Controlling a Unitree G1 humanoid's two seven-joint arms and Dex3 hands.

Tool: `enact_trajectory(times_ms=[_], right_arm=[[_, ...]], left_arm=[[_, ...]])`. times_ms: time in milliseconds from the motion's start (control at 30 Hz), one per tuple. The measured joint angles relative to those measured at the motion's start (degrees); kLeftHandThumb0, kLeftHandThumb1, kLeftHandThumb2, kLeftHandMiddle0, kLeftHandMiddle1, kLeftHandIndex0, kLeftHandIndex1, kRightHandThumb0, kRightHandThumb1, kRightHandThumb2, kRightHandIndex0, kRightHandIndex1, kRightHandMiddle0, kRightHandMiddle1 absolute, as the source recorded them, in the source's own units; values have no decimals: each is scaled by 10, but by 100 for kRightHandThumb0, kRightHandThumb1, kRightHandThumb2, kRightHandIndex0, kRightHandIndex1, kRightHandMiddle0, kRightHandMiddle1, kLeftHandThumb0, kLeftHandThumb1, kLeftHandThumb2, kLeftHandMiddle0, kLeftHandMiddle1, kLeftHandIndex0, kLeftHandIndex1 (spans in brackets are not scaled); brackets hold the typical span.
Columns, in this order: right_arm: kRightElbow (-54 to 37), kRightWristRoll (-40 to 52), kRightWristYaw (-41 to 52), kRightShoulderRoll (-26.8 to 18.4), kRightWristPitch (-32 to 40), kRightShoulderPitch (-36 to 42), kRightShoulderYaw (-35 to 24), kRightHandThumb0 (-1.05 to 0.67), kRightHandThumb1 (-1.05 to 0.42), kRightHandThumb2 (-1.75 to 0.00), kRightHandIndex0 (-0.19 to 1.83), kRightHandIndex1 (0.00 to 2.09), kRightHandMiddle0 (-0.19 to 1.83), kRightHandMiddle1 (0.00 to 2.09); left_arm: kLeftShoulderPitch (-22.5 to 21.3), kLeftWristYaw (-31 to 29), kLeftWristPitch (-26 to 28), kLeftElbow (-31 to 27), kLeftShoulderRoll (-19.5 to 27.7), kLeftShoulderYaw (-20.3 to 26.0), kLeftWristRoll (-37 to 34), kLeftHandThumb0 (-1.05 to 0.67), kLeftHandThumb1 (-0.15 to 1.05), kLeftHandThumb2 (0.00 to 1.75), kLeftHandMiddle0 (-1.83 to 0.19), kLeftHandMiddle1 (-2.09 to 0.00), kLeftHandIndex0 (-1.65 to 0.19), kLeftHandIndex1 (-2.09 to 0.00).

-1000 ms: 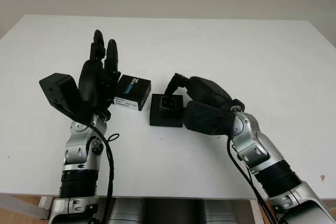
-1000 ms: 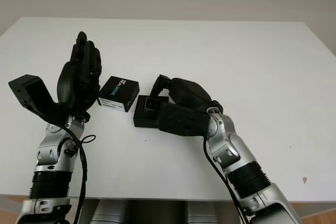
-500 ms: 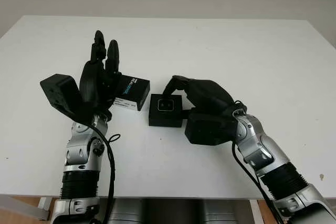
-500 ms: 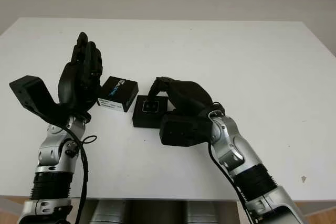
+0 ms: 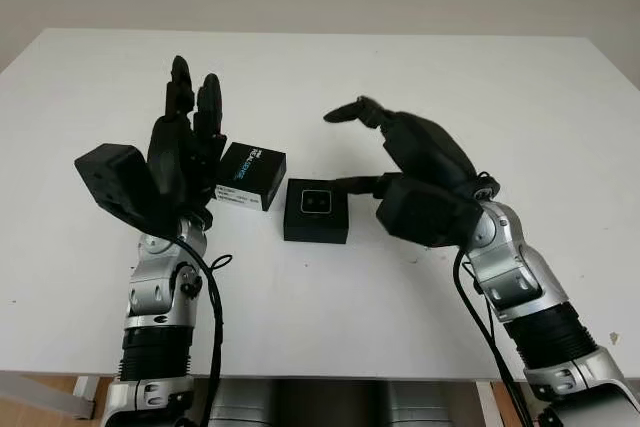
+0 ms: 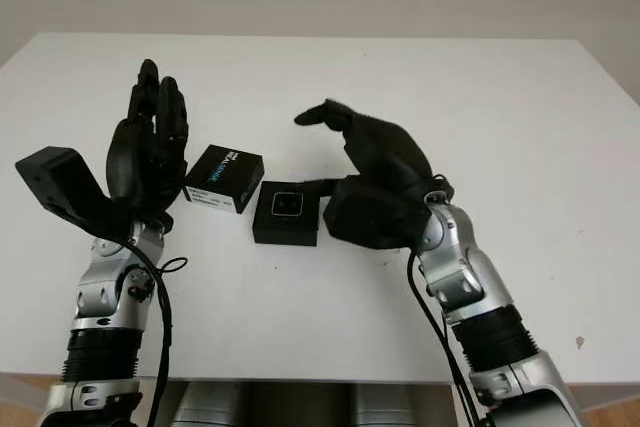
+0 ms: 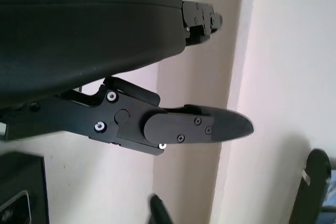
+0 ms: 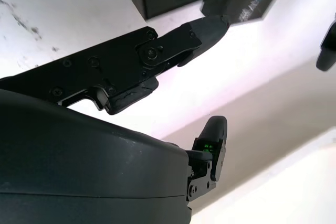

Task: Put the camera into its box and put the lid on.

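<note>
Now, from my left to my right:

Left hand (image 5: 185, 147): upright and open at the left of the table (image 5: 420, 77), palm turned toward the lid, holding nothing. It has barely shifted over the last second.

Lid (image 5: 250, 176): the black piece with the printed label lies flat, just beside my left hand and a little apart from the box. Not yet on.

Box (image 5: 316, 211): sits open at the middle of the table, with the camera (image 5: 317, 201) seated inside, lens up.

Right hand (image 5: 415, 162): a second ago my fingers were down on the box; now I have lifted off and swung back, open and empty, thumb tip near the box's right side.

What that means: I judge the first half done, since the camera stays in its box on its own. The lid is what remains.

Edges and room: box and lid are well in from every table edge. White table lies bare beyond and to the right, so either hand has space to reach across.
</note>
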Motion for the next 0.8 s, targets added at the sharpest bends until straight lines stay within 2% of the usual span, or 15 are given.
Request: enact_trajectory(times_ms=[167, 300, 400, 500, 633, 800], right_arm=[[-10, 49, 22, -10, 1, 0, -38, -62, -100, -7, 21, 5, 2, 91], [-18, 64, 30, -17, 14, 0, -55, -61, -103, -6, 22, 5, -3, 95], [-24, 73, 20, -17, 18, 0, -65, -59, -103, -5, 23, 6, -5, 102], [-27, 78, 1, -14, 18, 1, -75, -58, -103, -6, 23, 6, -7, 107], [-36, 79, -5, -14, 24, 7, -81, -56, -103, -5, 22, 6, -7, 108], [-47, 80, -7, -14, 29, 21, -82, -54, -104, -6, 21, 5, -8, 106]], left_arm=[[9, 8, -11, 3, 90, -44, 146, -58, 103, 9, -18, -8, -9, -13], [19, 3, 78, -33, 129, -81, 247, -62, 104, 7, -10, -4, -5, -8], [20, -10, 171, -67, 133, -113, 315, -67, 105, 9, -7, -3, -2, -7], [19, -14, 231, -78, 132, -149, 373, -70, 104, 8, -7, -4, -3, -6], [11, -9, 273, -74, 123, -182, 416, -72, 105, 8, -8, -5, -4, -7], [-11, 10, 305, -46, 96, -201, 436, -74, 105, 9, -9, -6, -5, -6]])
